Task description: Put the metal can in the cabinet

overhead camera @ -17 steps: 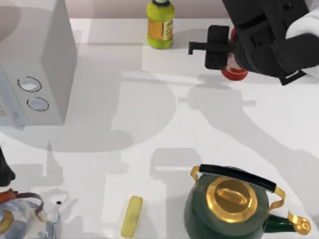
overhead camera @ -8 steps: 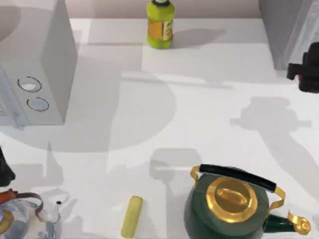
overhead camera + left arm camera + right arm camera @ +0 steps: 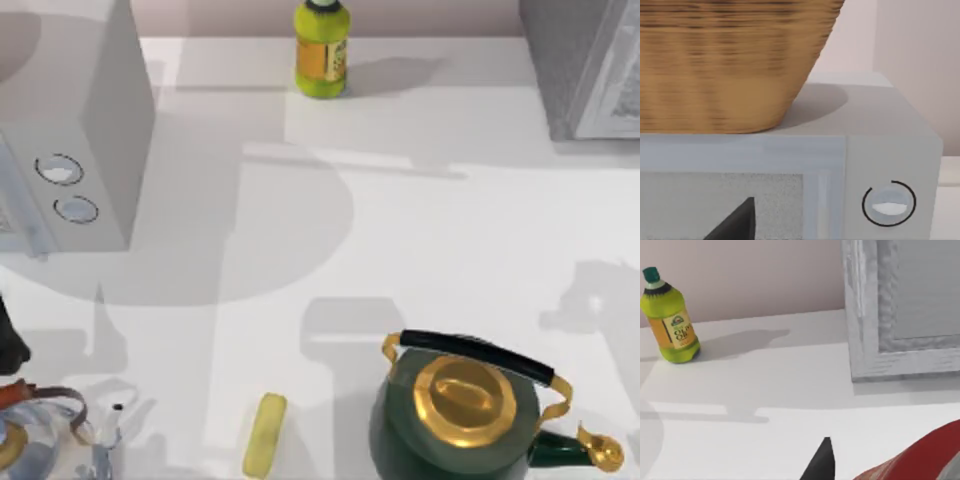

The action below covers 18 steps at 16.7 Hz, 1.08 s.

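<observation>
can (image 3: 920, 460): red body seen close at right wrist view, right by the cam, beside a dark fingertip (image 3: 821, 465). judged carried by the right arm; not standing on the surface (image 3: 400, 230).
change, can: 1 s ago it stood at back right of surface w/ the right pincer around it; that spot is now bare.
change, right arm: 1 s ago over the can, 0.5 s ago at right edge of top view, now out past that edge; its shadow lies at mid right of surface.
right pincer: one fingertip shows, the pair doesn't. cannot tell grip state; red body next to it suggests it holds the can.
cabinet (image 3: 585, 65): back right corner, speckled grey, pale framed door panel (image 3: 920, 295) looks closed in right wrist view.
meaning for task: pick appears done, transfer phase underway. can is near cabinet front, not inside. door prob. must open before insertion.
left arm: parked at left, cam faces white box w/ dials (image 3: 888, 204) and basket (image 3: 725, 60) on top. pincer state: cannot tell.
others: bottle (image 3: 322, 48) back centre, kettle (image 3: 470, 410) front, unmoved over the last second.
</observation>
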Motion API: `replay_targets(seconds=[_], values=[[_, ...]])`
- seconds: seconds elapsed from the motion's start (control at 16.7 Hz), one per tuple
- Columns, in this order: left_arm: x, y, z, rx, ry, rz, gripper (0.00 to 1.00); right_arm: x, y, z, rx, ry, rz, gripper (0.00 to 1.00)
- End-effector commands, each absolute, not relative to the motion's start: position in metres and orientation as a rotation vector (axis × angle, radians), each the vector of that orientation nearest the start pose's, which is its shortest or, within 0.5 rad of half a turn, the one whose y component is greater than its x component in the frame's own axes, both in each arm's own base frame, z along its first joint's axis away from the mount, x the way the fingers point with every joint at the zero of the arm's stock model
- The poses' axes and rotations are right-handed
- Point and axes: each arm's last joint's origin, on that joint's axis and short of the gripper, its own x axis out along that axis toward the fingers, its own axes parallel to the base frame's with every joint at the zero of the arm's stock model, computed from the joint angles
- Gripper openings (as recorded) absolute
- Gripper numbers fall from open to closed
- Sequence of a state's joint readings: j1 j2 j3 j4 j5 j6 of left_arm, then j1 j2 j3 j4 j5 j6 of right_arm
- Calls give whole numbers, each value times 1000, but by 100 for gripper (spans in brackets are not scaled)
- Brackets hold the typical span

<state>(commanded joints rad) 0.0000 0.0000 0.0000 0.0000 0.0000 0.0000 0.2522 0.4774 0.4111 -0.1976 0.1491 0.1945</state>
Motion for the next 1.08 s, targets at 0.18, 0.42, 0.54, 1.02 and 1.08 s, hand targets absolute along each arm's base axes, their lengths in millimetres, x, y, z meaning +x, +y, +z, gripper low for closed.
replay_targets(seconds=[0.18, 0.42, 0.54, 1.02, 1.08], values=[[106, -1, 160, 0, 0, 0, 100, 114, 13, 200, 98, 160, 47, 0], [106, -1, 160, 0, 0, 0, 100, 106, 2, 167, 26, 35, 12, 0], [106, -1, 160, 0, 0, 0, 100, 106, -1, 161, 4, 5, 2, 0], [106, -1, 160, 0, 0, 0, 100, 106, -1, 162, 2, 7, 2, 0], [106, -1, 160, 0, 0, 0, 100, 106, -1, 167, 2, 10, 1, 0]])
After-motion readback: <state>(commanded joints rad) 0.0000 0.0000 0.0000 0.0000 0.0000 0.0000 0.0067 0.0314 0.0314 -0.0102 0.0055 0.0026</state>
